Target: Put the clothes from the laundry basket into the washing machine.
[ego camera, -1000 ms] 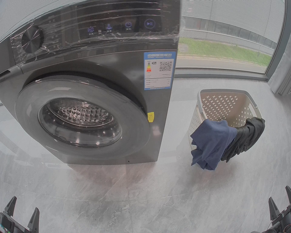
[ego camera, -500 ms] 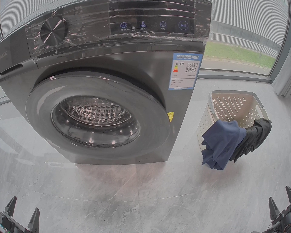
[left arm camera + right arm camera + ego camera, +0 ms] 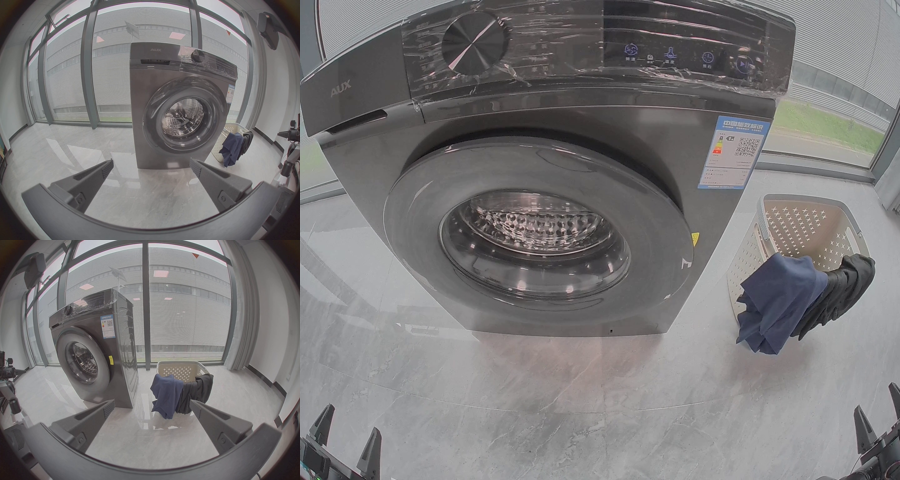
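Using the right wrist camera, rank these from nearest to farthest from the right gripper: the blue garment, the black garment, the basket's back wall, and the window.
1. blue garment and black garment, hanging side by side straight ahead of the right gripper; too close to call.
2. basket's back wall, just behind them.
3. window, farthest back, behind everything.

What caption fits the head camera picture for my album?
Grey washing machine beside a laundry basket draped with blue garment and black garment.

You've got glossy grey marble floor (image 3: 581, 400) all round, window wall (image 3: 187, 312) at 12, grass strip (image 3: 831, 122) outside at 1, grey curtain (image 3: 243, 318) at 2.
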You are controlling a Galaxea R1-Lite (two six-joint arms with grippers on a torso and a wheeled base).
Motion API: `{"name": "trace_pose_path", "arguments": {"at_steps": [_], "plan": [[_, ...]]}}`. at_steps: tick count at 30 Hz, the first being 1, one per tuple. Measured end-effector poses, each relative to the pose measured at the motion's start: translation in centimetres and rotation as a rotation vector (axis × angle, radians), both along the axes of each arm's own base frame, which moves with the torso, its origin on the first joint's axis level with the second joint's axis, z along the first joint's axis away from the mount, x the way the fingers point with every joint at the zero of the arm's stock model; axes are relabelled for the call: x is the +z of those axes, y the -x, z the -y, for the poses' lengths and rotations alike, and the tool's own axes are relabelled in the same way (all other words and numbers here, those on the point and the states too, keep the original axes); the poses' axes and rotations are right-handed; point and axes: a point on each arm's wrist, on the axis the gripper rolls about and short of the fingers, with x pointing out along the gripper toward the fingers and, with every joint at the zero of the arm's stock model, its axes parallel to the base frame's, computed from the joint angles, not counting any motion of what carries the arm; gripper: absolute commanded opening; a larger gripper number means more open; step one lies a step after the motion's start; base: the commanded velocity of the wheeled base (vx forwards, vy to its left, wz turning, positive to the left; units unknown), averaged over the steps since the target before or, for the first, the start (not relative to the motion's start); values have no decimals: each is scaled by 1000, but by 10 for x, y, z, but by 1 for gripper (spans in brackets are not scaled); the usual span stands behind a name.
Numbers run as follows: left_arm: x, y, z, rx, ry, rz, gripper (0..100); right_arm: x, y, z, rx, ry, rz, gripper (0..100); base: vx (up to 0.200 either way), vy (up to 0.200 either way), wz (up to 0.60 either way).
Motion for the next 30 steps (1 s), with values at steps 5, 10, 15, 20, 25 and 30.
{"name": "trace_pose_path", "arguments": {"at_steps": [5, 10, 15, 20, 25, 30], "plan": [[0, 0, 0, 0, 0, 0, 100, 0, 0, 0, 1, 0, 0, 100, 0, 40, 0], [0, 0, 0, 0, 0, 0, 100, 0, 0, 0, 1, 0, 0, 100, 0, 200, 0], [0, 0, 0, 0, 0, 0, 100, 0, 0, 0, 1, 0, 0, 100, 0, 200, 0], [0, 0, 0, 0, 0, 0, 100, 0, 0, 0, 0, 0, 0, 100, 0, 40, 0], [0, 0, 0, 0, 0, 0, 100, 0, 0, 0, 0, -1, 0, 100, 0, 0, 0], [0, 0, 0, 0, 0, 0, 100, 0, 0, 0, -1, -2, 0, 100, 0, 0, 0]]}}
